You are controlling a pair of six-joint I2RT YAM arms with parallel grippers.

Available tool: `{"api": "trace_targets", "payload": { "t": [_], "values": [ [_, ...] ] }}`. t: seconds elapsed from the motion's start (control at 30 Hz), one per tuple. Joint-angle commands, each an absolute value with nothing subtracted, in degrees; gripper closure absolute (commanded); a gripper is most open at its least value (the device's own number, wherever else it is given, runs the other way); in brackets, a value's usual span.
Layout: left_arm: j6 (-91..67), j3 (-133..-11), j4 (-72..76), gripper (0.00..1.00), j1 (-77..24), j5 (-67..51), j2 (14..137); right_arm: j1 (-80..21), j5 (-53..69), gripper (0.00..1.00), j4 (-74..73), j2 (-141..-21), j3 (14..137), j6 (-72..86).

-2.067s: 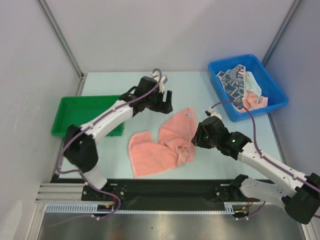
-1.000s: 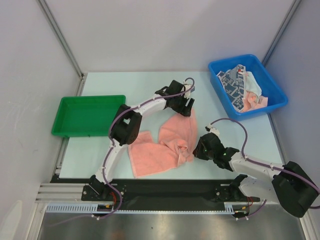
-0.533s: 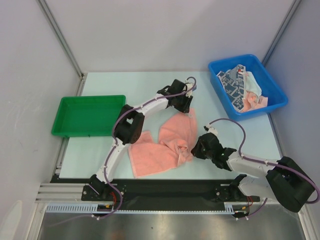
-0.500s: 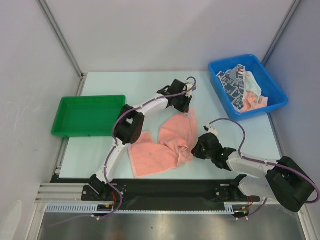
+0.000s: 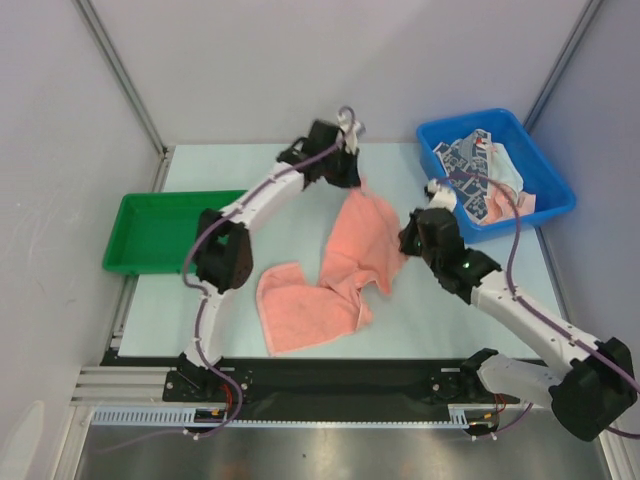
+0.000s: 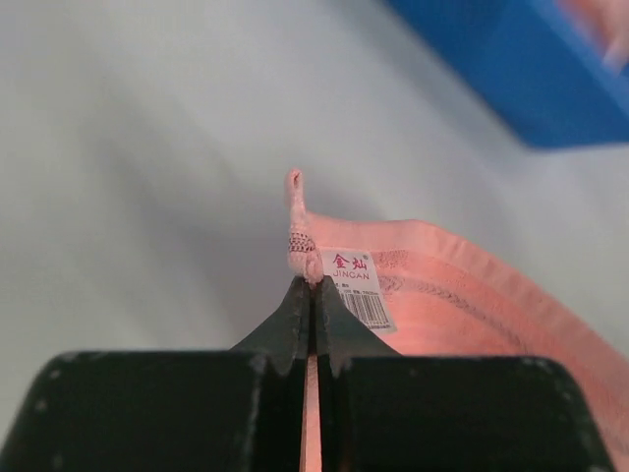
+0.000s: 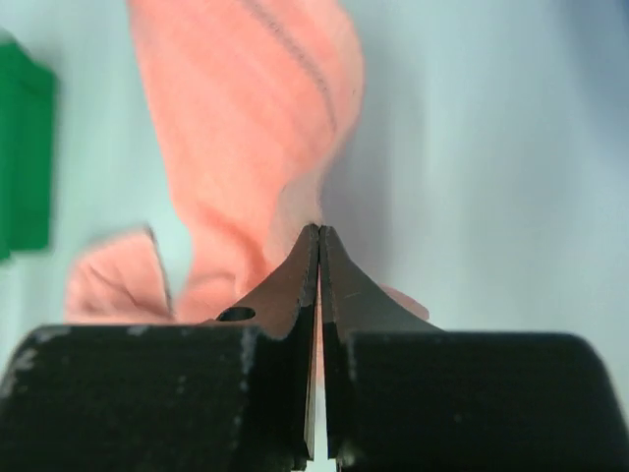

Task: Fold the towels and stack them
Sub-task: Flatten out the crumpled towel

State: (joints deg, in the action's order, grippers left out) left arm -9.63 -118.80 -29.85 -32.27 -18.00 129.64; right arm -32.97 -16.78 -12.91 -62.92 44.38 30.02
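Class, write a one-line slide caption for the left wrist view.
Left gripper shut on the tagged corner of a salmon-pink towel, blue bin blurred behind.

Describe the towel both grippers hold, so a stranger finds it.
On the pale table, between the green tray and the blue bin, is a salmon-pink towel. Unlike the towels in the bin, it is pinched by the left gripper and the right gripper.

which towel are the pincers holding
The salmon-pink towel, pinched by the left pincer and right pincer; the patterned towel and white towel lie in the blue bin.
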Motion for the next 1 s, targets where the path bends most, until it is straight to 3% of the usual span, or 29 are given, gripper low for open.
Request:
{"api": "trace_targets", "payload": {
  "t": [0.0,0.23,0.4,0.43,0.63,0.97],
  "values": [
    [-11.78,-120.76,-25.49,1.0,-30.59,-15.39,109.64,-32.52,-24.07,1.0,-15.99,-61.34,57.72,16.81],
    [-11.34,-119.01,-24.79,1.0,-30.59,-5.89,91.88,-32.52,-27.6,1.0,-17.22,-61.61,78.2,2.3],
    [-14.05,-113.39,-21.73,1.0,-30.67,-7.46,79.92,-34.01,-25.85,1.0,-18.54,-58.54,87.79,-4.73],
    [-17.89,-109.55,-17.62,1.0,-30.93,-10.86,70.84,-36.19,-18.88,1.0,-17.85,-55.05,91.46,-7.27],
    [-23.46,-105.65,-14.06,1.0,-31.99,-15.99,65.92,-37.27,-6.79,1.0,-14.84,-50.01,93.32,-5.54],
    [-27.85,-105.12,-10.56,1.0,-33.49,-18.45,63.37,-37.35,-1.85,1.0,-14.42,-50.97,97.38,-5.71]
  ]
}}
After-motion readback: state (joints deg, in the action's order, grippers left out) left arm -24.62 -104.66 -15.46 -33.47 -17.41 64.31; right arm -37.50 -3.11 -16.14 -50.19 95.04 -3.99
